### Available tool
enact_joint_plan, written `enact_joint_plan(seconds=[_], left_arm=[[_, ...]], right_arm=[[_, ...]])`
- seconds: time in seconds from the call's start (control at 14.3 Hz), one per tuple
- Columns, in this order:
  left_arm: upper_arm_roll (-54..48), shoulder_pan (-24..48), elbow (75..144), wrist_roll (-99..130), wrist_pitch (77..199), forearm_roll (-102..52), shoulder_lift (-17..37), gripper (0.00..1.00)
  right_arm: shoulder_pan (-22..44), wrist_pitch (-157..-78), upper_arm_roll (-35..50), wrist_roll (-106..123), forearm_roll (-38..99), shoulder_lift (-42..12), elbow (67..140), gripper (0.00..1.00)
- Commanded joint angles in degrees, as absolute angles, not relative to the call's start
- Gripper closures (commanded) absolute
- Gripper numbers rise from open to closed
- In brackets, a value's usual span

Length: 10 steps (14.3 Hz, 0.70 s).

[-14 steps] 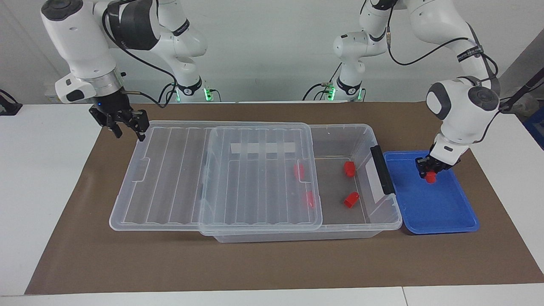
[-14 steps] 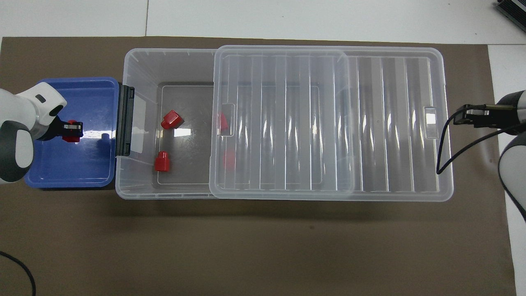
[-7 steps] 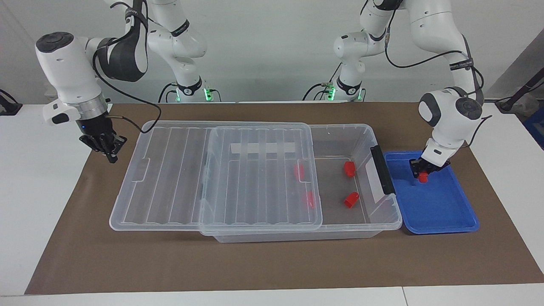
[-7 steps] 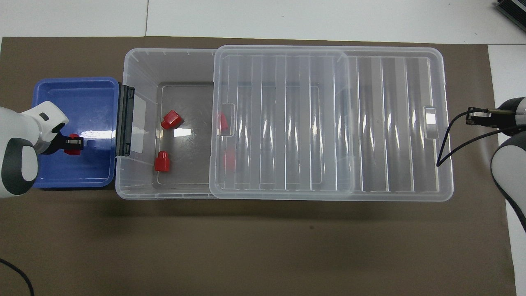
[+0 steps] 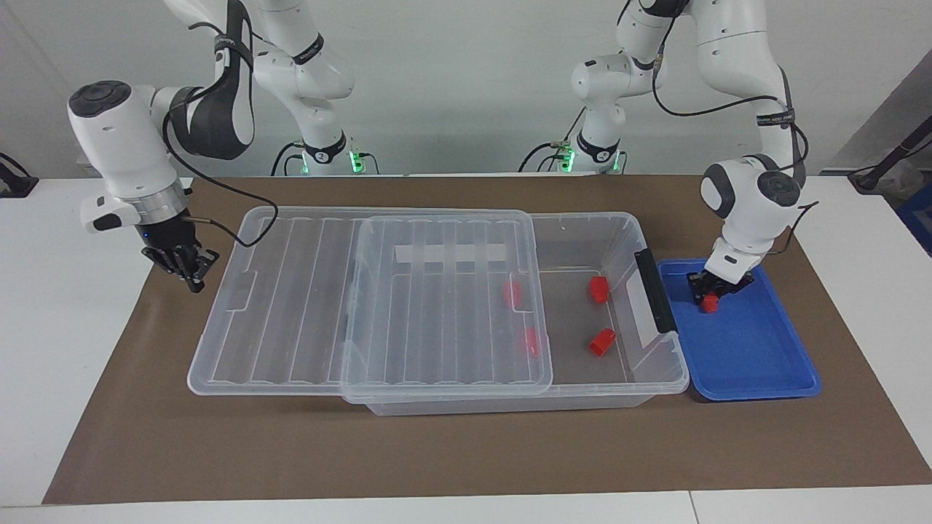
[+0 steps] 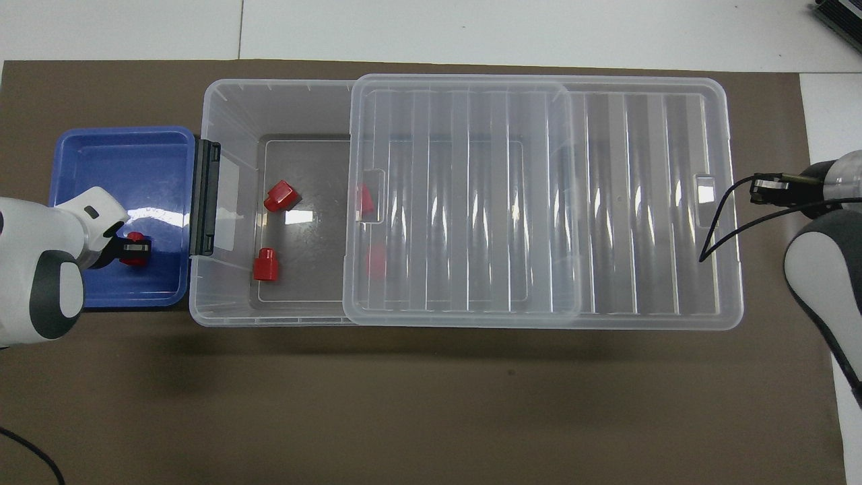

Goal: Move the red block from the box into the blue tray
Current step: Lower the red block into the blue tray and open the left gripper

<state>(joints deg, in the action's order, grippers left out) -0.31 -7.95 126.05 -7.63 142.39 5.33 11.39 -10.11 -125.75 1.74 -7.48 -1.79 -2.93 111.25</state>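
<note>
The left gripper (image 5: 708, 297), clamped on a red block (image 5: 709, 305), hung low over the blue tray (image 5: 757, 364) at the left arm's end of the table, the block just above or perhaps touching the tray floor; which of the two could not be told. The tray lay flush against the black-handled end of the box (image 5: 626, 233), whose clear lid (image 5: 306, 306) was slid aside toward the right arm's end, leaving that end of the box uncovered. Two more red blocks (image 5: 598, 288) sat in the open part and two others showed through the lid. The right gripper (image 5: 191, 273), fingers pressed together on nothing, waited above the brown mat (image 5: 437, 451) beside the lid's overhanging edge. The risk from here appeared small but real: a release made with the block above the floor could send it bouncing or rolling toward the low rim, and a block sticking to a finger could be dragged out on the way up.
</note>
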Motion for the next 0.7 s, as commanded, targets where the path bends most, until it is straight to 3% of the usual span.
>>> enact_joint_plan(seconds=[0.0,0.14,0.21,0.42,0.63], left_arm=[[-0.53,-7.82,128.5,-8.61,144.14,4.92,10.72,0.89],[-0.53,-7.65,127.97,-8.44,143.79,4.92,10.81,0.21],[-0.53,-7.65,127.88,-8.52,143.7,4.92,10.81,0.0],[-0.88,-7.3,122.29,-8.35,135.84,4.92,10.11,0.0],[-1.41,-4.93,107.98,-8.09,116.08,4.92,10.02,0.0]], right_arm=[[-10.46,-126.48,2.2,-8.52,-1.41,-2.55,112.32,1.0],[-10.46,-126.39,2.2,-8.44,-1.32,-2.55,112.24,1.0],[-10.46,-126.56,2.2,-8.35,-1.41,-2.55,112.24,1.0],[-8.71,-127.26,2.28,-8.35,-1.41,-2.55,112.24,1.0],[-7.12,-127.18,2.29,-8.52,-1.32,-2.55,112.32,1.0]])
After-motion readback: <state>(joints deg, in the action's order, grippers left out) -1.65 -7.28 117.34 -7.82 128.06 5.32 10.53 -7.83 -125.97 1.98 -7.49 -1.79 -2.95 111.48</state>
